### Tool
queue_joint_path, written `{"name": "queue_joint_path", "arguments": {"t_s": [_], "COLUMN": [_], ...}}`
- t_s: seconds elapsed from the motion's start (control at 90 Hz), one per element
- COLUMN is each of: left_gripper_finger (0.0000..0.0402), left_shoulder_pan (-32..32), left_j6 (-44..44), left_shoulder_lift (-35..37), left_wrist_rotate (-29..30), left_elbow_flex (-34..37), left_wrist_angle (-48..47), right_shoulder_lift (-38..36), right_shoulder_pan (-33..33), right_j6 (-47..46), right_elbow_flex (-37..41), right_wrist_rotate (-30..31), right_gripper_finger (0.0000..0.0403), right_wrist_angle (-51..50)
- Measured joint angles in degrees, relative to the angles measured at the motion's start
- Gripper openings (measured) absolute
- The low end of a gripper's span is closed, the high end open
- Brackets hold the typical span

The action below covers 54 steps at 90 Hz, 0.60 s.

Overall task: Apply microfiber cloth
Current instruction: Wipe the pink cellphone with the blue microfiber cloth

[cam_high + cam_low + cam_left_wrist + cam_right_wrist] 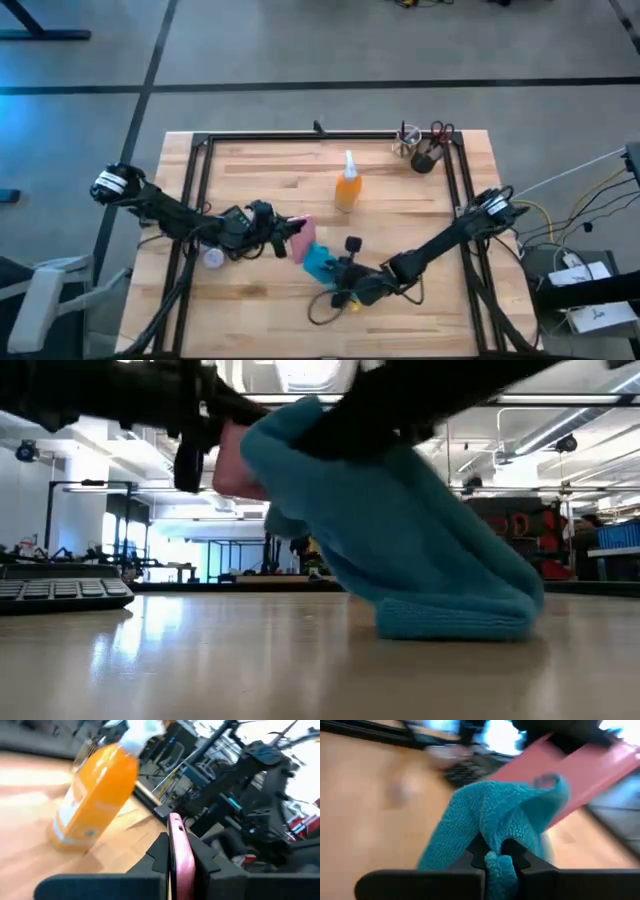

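We see the right gripper pinching the microfiber cloth, draped against the pink phone clamped in the left gripper.

An orange spray bottle stands near the middle of the wooden table. A dark cup with scissors sits in the upper right. A small white round thing lies at the lower left.
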<state>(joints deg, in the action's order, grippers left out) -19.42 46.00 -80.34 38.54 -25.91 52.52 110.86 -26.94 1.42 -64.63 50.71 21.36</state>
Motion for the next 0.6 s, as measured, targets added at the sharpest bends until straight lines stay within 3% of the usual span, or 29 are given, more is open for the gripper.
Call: {"name": "queue_joint_path", "arguments": {"t_s": [0.3,0.444,0.6], "left_gripper_finger": [0.002,0.0017,0.0021], "left_shoulder_pan": [0.0,-0.3,-0.6], "left_j6": [4.0,5.2,5.9], "left_shoulder_lift": [-5.7,-5.4,-4.8], "left_wrist_rotate": [-2.7,-3.6,-3.9], "left_elbow_flex": [-3.0,-2.7,-1.8], "left_wrist_angle": [1.8,3.2,5.0], "right_shoulder_lift": [4.5,4.0,4.5], "right_shoulder_pan": [3.9,3.6,2.6], "right_j6": [22.5,22.2,20.8], "right_elbow_flex": [-11.0,-11.5,-11.3], "right_wrist_rotate": [2.7,2.0,-4.4], "right_gripper_finger": [0.0,0.0,0.0], "right_wrist_angle": [-0.8,-5.0,-5.9]}}
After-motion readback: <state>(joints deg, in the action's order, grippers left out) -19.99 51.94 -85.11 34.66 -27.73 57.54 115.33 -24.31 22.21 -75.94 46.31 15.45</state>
